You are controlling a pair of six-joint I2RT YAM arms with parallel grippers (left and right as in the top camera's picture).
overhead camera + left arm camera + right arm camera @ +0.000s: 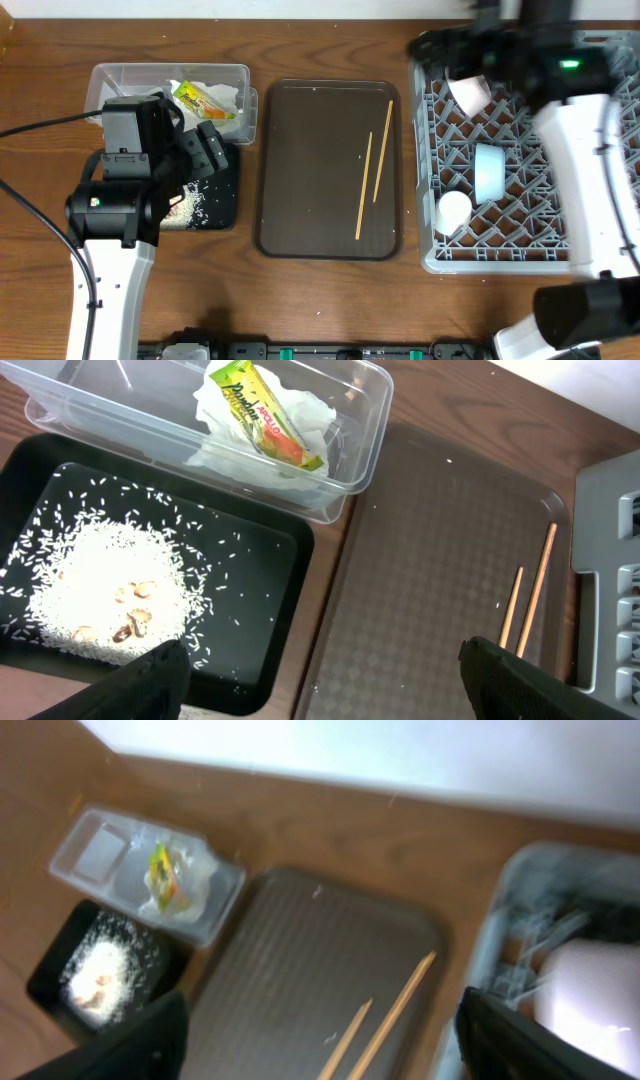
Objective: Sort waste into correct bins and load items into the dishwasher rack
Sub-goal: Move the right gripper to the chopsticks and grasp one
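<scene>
The clear tub (120,78) holds white napkins (300,410) and the yellow-green wrapper (262,415). The black tray (260,560) beside it holds loose rice (100,585). Two chopsticks (383,150) (364,187) lie on the brown serving tray (310,170). The grey rack (520,240) holds a light pink cup (470,93), a light blue bowl (488,172) on its side and a white cup (454,208). The dark blue bowl is out of view. My left gripper (320,680) is open and empty above the black tray's far edge. My right gripper (320,1040) is open and empty, high over the rack's left edge.
The brown serving tray (430,560) lies between the black tray and the rack (605,490). My right arm (590,170) covers much of the rack's right half. My left arm (110,220) covers the black tray's left part. Bare wooden table lies in front.
</scene>
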